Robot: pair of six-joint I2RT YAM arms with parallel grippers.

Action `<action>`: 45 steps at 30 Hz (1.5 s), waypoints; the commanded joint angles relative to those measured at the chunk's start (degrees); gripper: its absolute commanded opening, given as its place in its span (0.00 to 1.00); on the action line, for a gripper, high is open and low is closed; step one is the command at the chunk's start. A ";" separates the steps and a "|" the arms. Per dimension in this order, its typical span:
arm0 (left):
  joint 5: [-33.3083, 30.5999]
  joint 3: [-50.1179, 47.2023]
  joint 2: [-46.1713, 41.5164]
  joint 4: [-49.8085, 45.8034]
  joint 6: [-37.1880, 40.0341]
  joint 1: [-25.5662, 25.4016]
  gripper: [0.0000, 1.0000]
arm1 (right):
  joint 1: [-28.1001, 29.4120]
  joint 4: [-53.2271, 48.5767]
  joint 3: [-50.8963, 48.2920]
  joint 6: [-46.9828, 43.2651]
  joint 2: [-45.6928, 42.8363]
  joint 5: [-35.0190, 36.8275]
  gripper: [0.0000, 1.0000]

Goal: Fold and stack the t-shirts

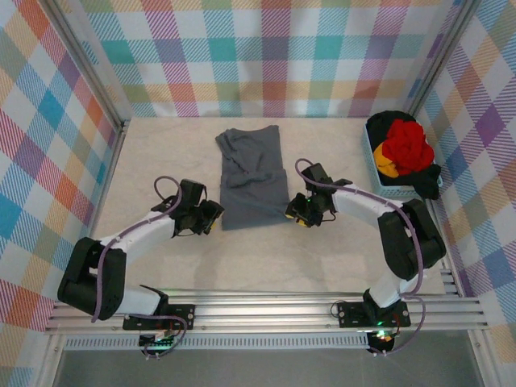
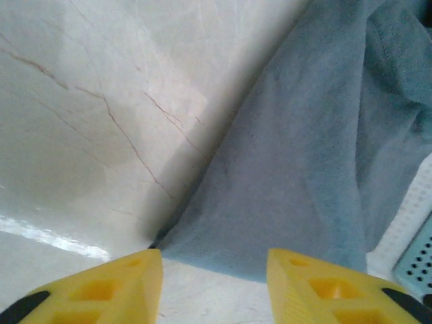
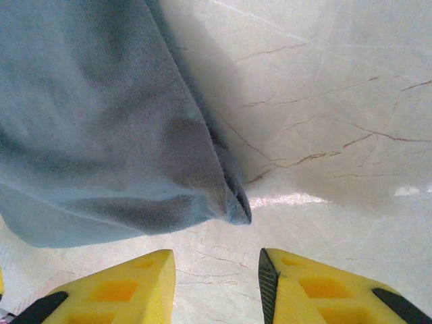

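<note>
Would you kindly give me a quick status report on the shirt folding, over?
Left gripper open, empty. Right gripper open, empty. Grey t-shirt lying on table between them, unheld. Nothing in the way.

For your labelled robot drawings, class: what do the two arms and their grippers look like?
Left arm and right arm match: white tubular links, chunky black joints, a thin purple cable looping along each. Left gripper and right gripper have yellow wedge-shaped fingers with hollow cut-outs and black trim.
</note>
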 commanded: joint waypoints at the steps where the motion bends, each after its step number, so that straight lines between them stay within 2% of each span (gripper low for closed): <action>1: 3.33 -1.56 3.90 6.35 -5.64 -1.10 0.47 | 0.55 1.49 -0.34 0.95 2.00 -2.05 0.39; 6: 5.23 -0.02 10.96 11.26 -8.82 -2.76 0.48 | 0.56 1.61 2.34 0.04 5.27 -1.97 0.38; 16: 4.58 1.06 15.69 15.61 -11.86 -3.62 0.45 | 0.47 2.49 6.87 -2.34 10.80 0.06 0.34; 18: 3.59 1.83 15.18 12.70 -11.72 -3.84 0.45 | 0.37 2.33 7.64 -3.16 11.12 0.64 0.29; 23: 3.77 2.17 15.90 13.68 -12.13 -3.99 0.43 | 0.38 2.81 8.27 -3.51 11.77 0.09 0.09; 25: 3.62 3.09 14.87 9.76 -12.09 -4.17 0.43 | 0.37 3.11 7.85 -3.15 11.21 -0.23 0.04; 27: 0.45 4.34 11.03 0.23 -11.02 -4.60 0.49 | 0.38 2.66 7.73 -3.06 10.49 -0.54 0.00; 28: -0.80 4.01 9.11 -2.27 -11.34 -4.84 0.55 | 0.38 2.37 7.78 -2.96 10.12 -0.62 0.00; 29: -1.21 2.77 7.27 -3.17 -12.33 -4.98 0.63 | 0.40 2.13 7.75 -2.82 9.70 -0.85 0.00; 31: -0.11 0.71 5.53 -1.94 -14.22 -4.96 0.67 | 0.48 1.92 7.56 -2.09 9.10 -1.51 0.00; 37: 0.82 -0.09 8.13 8.36 -18.80 -5.05 0.66 | 0.56 2.02 6.40 1.36 8.46 -4.75 0.00; 41: 0.05 3.97 11.70 2.88 -16.59 -4.97 0.59 | 0.64 0.92 5.87 1.69 7.49 -4.19 0.00; 45: -2.37 4.59 13.31 2.30 -14.33 -4.23 0.50 | 0.65 0.79 5.48 1.84 7.15 -4.38 0.00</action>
